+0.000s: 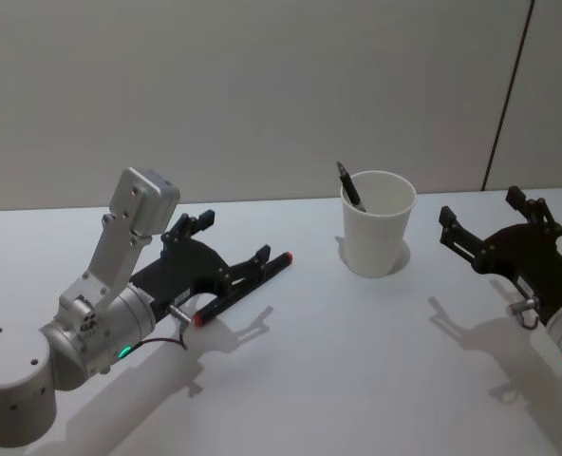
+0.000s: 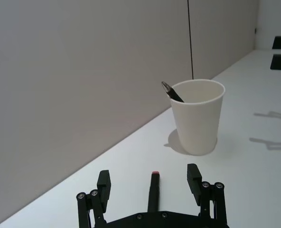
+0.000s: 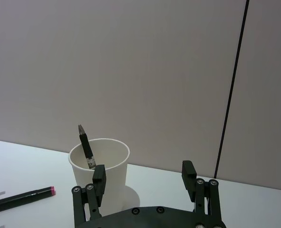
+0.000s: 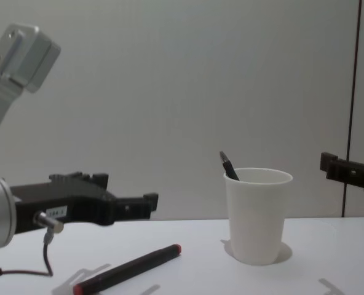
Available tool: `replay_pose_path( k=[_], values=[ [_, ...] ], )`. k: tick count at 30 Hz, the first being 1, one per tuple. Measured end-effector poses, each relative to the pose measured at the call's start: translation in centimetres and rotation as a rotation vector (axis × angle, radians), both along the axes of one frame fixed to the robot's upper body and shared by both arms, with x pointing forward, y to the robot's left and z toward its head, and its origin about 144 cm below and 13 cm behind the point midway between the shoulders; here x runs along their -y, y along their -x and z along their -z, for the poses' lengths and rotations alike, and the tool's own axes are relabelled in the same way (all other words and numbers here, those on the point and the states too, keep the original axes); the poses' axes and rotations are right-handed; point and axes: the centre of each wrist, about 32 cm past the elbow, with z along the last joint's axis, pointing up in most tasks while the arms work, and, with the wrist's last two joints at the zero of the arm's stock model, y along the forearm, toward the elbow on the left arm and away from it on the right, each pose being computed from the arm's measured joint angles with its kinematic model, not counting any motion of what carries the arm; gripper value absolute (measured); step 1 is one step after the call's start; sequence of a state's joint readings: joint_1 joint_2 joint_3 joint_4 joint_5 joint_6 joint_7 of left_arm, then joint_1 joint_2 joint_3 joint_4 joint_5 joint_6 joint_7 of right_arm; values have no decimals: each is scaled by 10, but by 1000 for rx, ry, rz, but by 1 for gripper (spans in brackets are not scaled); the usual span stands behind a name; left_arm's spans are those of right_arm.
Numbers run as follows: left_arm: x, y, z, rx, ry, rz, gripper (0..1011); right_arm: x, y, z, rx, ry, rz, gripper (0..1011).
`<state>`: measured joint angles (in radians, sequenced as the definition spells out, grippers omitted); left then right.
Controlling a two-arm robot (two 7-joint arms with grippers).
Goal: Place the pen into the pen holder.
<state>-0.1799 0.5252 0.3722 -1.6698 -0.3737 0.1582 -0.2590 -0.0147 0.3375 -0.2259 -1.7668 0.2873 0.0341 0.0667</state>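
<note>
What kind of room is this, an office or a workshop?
Likely a robot test bench: a plain white table against a blank wall, the left tool open over a marker, the right tool open to the right of a paper cup.

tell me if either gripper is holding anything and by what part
Nothing is held. The left gripper is open above the red-tipped pen, which lies on the table; the right gripper is open and empty.
</note>
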Motion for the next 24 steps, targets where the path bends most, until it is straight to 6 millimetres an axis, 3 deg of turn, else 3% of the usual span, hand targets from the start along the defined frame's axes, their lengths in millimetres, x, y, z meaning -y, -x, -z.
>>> replay_pose_path(
  k=[24],
  values=[
    [-15, -8, 14, -201, -56, 88, 1001, 0, 0, 0, 0, 0, 0, 1001]
  ],
)
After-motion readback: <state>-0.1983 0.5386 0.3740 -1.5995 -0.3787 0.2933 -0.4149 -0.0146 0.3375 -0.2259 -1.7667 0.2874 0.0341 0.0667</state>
